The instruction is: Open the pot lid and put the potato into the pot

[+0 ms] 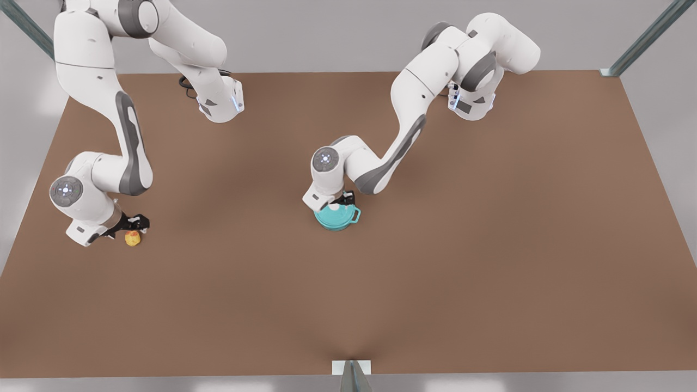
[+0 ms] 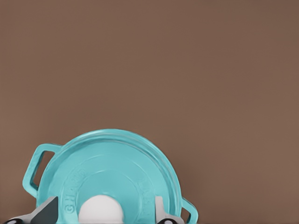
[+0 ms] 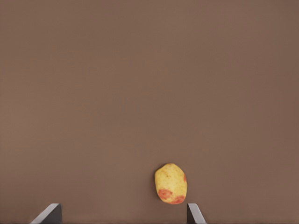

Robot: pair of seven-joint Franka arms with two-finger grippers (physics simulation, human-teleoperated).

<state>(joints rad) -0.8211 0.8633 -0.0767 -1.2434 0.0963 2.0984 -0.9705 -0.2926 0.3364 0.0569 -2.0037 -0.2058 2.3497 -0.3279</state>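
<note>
Brown tabletop (image 1: 490, 245) everywhere, grey walls behind, metal frame posts at the corners. Teal pot lid (image 2: 117, 172) seated flat on the pot (image 1: 337, 218) near the table's middle, white knob (image 2: 100, 210) at its centre; raised lettering ringing the lid — too faint to read. Loop handles sticking out on opposite sides, one (image 2: 39, 165) plain in the left wrist view, the other pointing toward the front view's right. Left gripper (image 2: 103, 211) straight above the lid, fingers (image 2: 46, 212) spread wide either side of the knob, well clear of it, holding nothing; contact with the lid hard to judge.

Over at the front view's left — potato (image 3: 171, 183) lying on the bare table, well apart from the pot. Yellow, orange-red patch at one end, long axis running roughly up and down the right wrist view, slightly tilted. Right gripper (image 1: 133, 224) just above and beside it, fingers (image 3: 49, 213) spread far wider than the potato, gripping nothing; potato nearer one fingertip than the other, not centred between them.
</note>
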